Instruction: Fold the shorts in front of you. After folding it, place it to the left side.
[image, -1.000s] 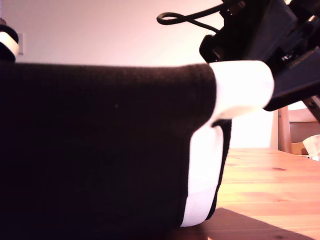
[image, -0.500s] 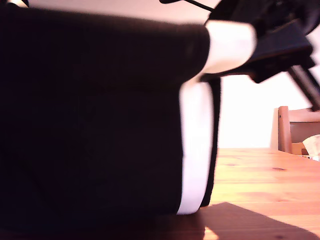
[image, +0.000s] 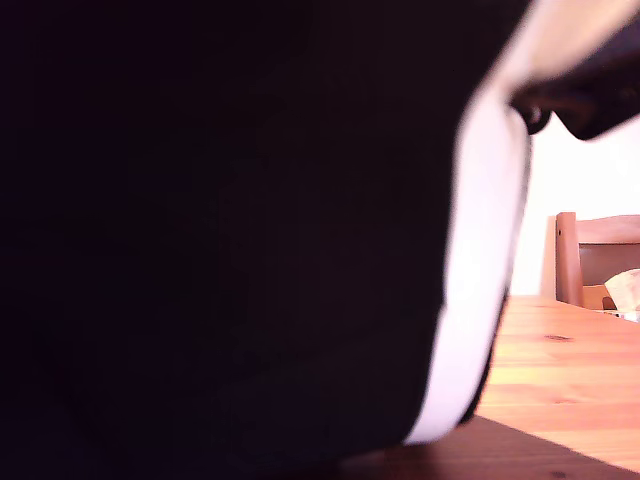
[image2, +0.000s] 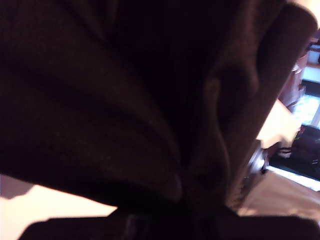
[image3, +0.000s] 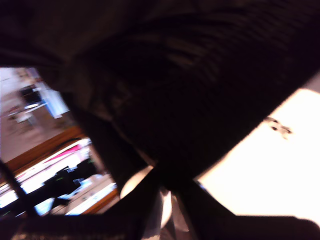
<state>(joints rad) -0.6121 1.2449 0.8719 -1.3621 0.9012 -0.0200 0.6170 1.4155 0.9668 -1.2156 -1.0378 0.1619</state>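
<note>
The black shorts (image: 220, 240) hang lifted, close to the exterior camera, and fill most of that view. Their white side stripe (image: 480, 300) runs down toward the wooden table (image: 570, 380). At the exterior view's upper right, a dark part of an arm (image: 590, 95) holds the white-trimmed corner. In the first wrist view, black fabric (image2: 125, 100) bunches into my first gripper (image2: 185, 202), which is shut on it. In the second wrist view, ribbed black fabric (image3: 200, 85) narrows to a pinch at my second gripper (image3: 165, 180), shut on it, with a bit of white just beyond.
A wooden chair back (image: 590, 255) and a pale crumpled thing (image: 625, 290) stand at the exterior view's far right beyond the table. The shorts' shadow (image: 520, 455) lies on the wood below the hanging hem.
The shorts have risen and swung toward the exterior camera, now covering nearly the whole view. The arm at the exterior view's upper right has moved up, mostly out of frame.
</note>
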